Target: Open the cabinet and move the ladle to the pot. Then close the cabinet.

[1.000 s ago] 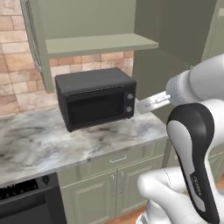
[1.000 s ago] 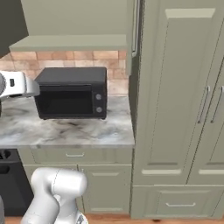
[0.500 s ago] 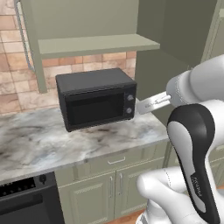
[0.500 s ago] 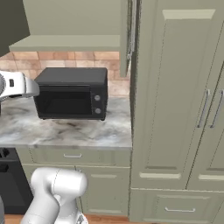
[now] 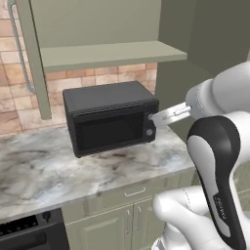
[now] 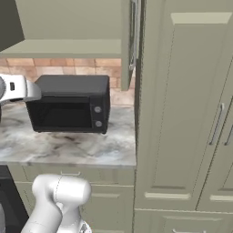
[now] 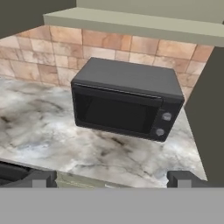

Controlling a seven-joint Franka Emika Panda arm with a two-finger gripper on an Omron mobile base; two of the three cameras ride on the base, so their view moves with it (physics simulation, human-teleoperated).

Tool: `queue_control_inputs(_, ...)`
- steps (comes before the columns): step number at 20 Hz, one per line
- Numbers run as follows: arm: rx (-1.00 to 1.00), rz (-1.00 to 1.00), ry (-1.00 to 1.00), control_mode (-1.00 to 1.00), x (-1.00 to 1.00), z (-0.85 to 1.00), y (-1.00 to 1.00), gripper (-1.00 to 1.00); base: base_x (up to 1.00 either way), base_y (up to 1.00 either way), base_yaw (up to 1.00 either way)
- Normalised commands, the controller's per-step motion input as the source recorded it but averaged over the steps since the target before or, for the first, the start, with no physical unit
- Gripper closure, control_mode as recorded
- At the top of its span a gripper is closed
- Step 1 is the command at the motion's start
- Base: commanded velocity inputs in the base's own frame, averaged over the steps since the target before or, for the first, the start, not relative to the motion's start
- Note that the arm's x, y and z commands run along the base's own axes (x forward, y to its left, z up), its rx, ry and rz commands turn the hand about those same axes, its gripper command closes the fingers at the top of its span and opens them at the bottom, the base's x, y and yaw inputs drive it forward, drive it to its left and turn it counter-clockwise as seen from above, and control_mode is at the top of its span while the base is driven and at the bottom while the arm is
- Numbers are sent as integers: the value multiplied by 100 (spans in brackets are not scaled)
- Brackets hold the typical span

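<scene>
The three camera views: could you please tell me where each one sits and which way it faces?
Left base view: behind the arm's left, looking down at the microwave; white arm lower right.
Right base view: behind its right, same microwave, tall cupboard; arm lower left.
Hand view: on the hand, facing the microwave; open claw tips at bottom.
All share the microwave on the marble counter.
</scene>
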Motion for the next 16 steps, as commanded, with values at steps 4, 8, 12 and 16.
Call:
queue_control_inputs(4, 0, 0, 0, 100, 0, 0, 0, -100, 33, 0, 0)
queue_control_inputs(8, 0, 0, 0, 100, 0, 0, 0, -100, 35, 0, 0)
queue_control_inputs(12, 0, 0, 0, 100, 0, 0, 0, -100, 22, 0, 0)
queue_control_inputs(16, 0, 0, 0, 100, 0, 0, 0, -100, 25, 0, 0)
